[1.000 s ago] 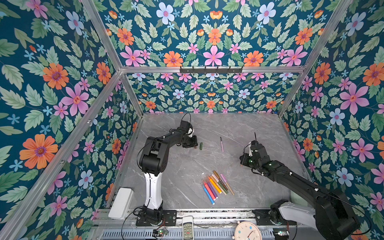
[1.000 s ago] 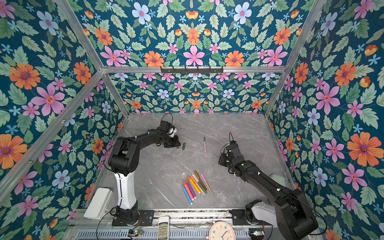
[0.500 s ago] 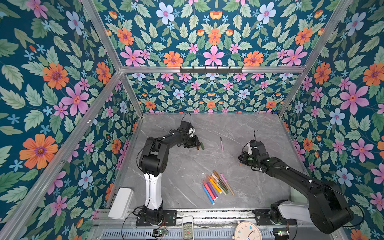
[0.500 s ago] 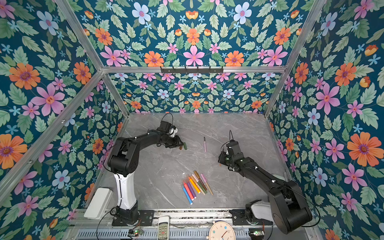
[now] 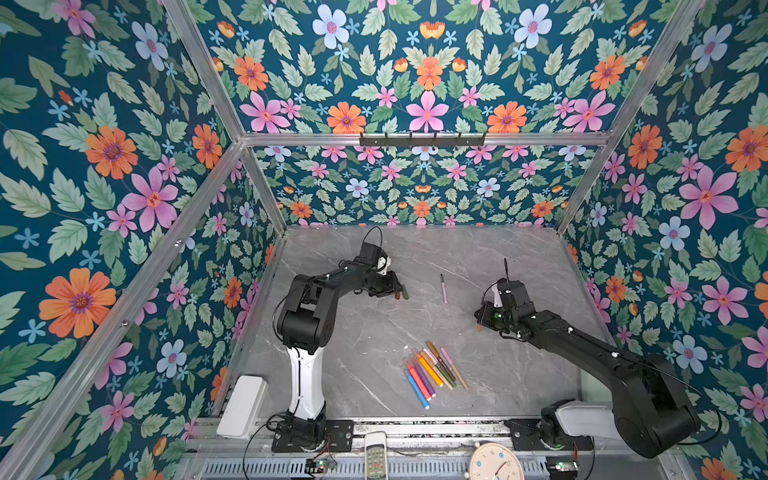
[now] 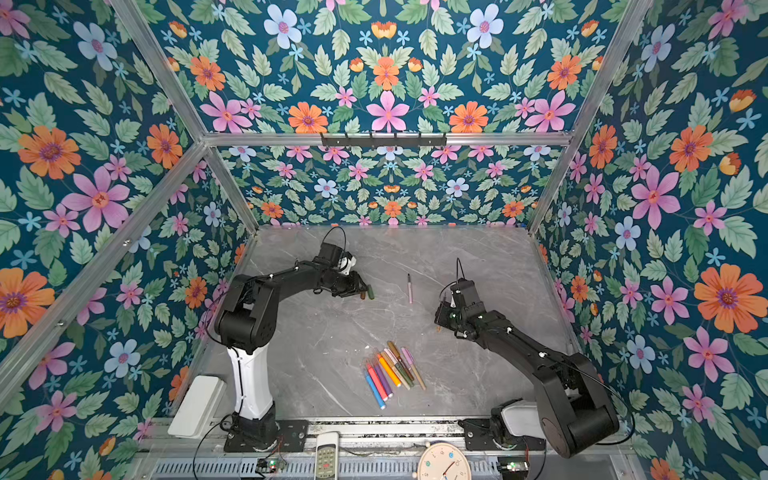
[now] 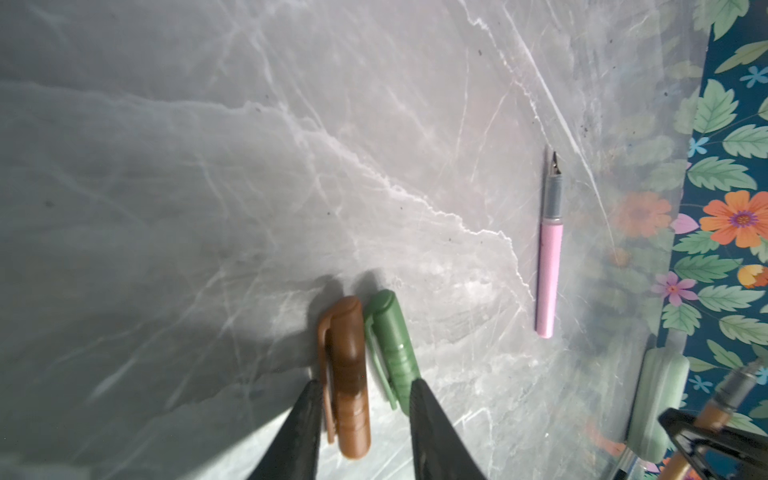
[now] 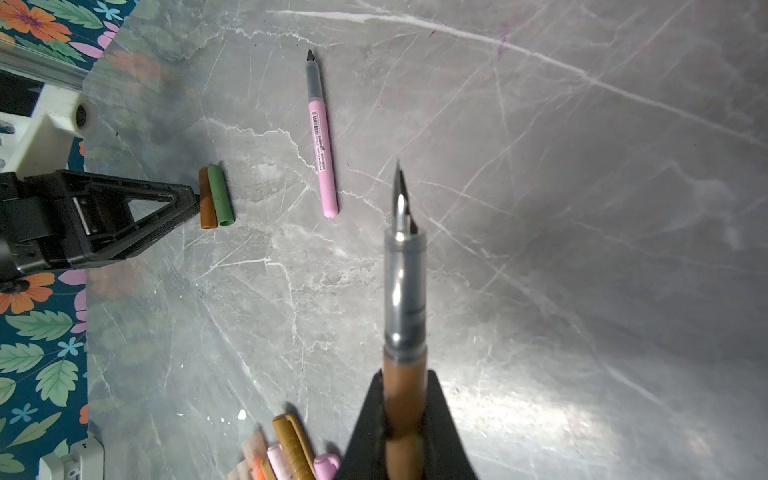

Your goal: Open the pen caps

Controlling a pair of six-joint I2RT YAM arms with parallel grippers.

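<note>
Left fingers (image 7: 303,432): spread, far left, straddling the brown cap (image 7: 345,365) on the tabletop (image 5: 498,257); green cap (image 7: 390,340) touching beside it.
Right fingers (image 8: 440,424): pinching the uncapped brown pen (image 8: 404,374), nib pointing away.
Capped pens (image 5: 434,368): near centre, long axes far-left to near-right; the right arm seems nearer, though it is busy.

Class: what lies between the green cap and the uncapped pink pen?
Nothing: bare grey tabletop separates the green cap from the pink pen, clearest in the left wrist view.
</note>
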